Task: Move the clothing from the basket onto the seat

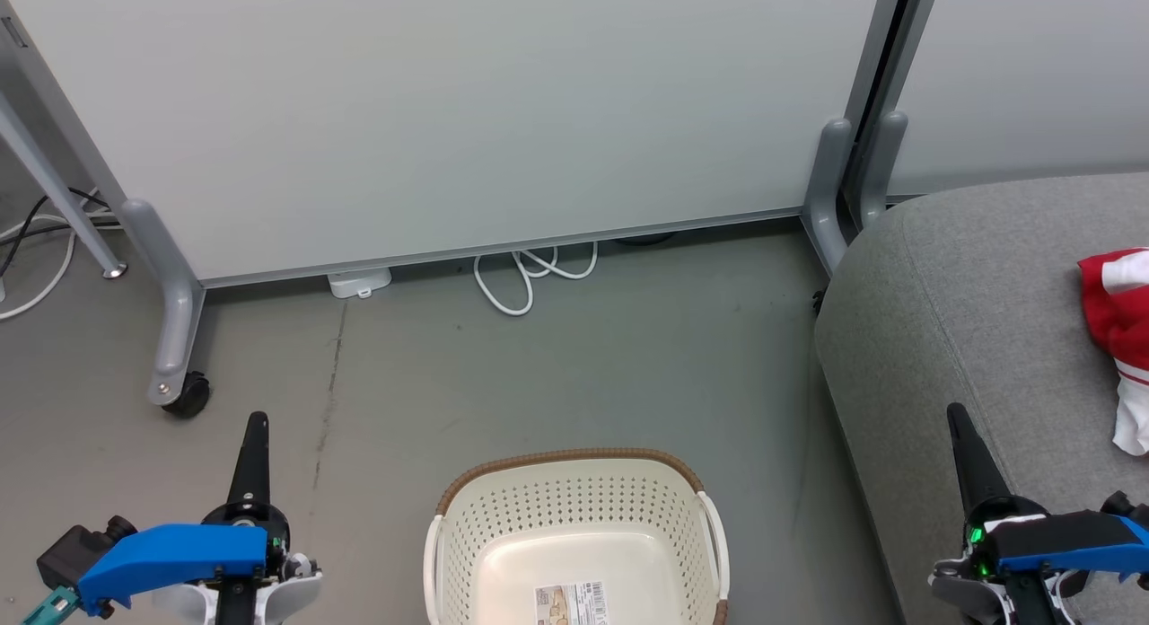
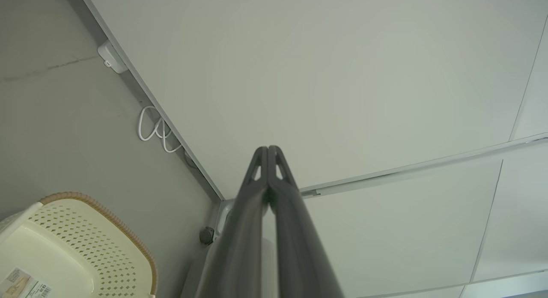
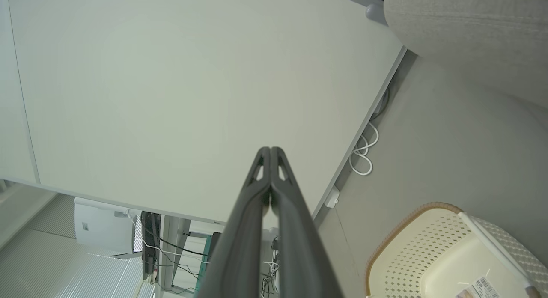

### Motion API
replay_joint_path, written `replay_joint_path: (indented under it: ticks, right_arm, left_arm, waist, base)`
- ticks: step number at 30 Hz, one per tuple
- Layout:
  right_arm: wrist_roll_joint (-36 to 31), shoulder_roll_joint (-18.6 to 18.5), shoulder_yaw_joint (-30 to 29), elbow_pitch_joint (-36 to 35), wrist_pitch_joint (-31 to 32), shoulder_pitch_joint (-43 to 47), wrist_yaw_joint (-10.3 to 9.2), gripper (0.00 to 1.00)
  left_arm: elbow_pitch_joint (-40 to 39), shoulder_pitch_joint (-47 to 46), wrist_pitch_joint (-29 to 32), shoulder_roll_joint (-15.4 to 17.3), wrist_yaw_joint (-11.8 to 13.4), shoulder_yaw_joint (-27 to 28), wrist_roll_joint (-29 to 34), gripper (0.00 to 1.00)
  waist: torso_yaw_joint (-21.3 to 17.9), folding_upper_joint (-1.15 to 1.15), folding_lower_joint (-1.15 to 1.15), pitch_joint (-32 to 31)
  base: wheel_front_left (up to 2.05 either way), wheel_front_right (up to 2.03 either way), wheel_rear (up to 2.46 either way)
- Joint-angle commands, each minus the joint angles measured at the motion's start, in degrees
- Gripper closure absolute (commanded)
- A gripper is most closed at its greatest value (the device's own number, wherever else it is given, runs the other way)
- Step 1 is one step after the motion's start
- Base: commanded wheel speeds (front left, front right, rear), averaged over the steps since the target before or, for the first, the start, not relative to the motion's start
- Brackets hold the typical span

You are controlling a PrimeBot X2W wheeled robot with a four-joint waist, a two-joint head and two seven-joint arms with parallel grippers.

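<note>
Basket on the floor, low in the head view, between the 2 hands. Bare inside down to the paper label, with the near end cut off by the frame edge. Clothing already on the seat, red with white trim, bunched at the far right and running out of frame. Left hand closed and empty, fingers pressed together, hovering over the floor left of the basket. Right hand closed too, holding nothing, poised above the front edge of the seat, apart from the clothing.

Looks close to finished, judging by the bare basket.

Risk 1: calling it done too soon, with a garment possibly tucked into the unseen near end of the basket. Count of red pieces on the seat impossible to tell, given the crop.

Risk 2: dragging the soft pile off the seat by catching it with the right hand on a careless swing across.

Risk 3: snagging a closed fingertip in the perforated wall or under a white side handle on a blind reach, tipping or shoving what looks like a light basket.

Also worth minding: white cable looped under the partition, though well apart from the 2 hands.
</note>
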Motion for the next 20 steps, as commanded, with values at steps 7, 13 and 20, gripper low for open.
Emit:
replay_joint_path:
  ticks: [7,13,20]
  right_arm:
    - [4.5,0.1,-0.3,-0.6,1.2,-1.2,0.02,1.00]
    - [7.3,0.1,-0.4,-0.6,1.9,-1.2,0.02,1.00]
    - [10.0,0.2,-0.5,-0.7,2.6,-1.2,0.02,1.00]
  left_arm:
    - [-0.5,-1.2,1.2,0.2,-0.5,0.6,-4.1,1.00]
    - [-0.5,-1.4,2.0,0.2,-0.5,1.0,-6.8,1.00]
    - [-0.5,-1.6,2.8,0.2,-0.6,1.3,-9.4,1.00]
  waist:
    - [-0.1,0.00,0.00,-0.1]
    - [-0.2,0.00,0.00,-0.1]
    - [-0.4,0.00,0.00,-0.2]
  base:
    - [0.00,0.00,0.00]
    - [0.00,0.00,0.00]
    - [0.00,0.00,0.00]
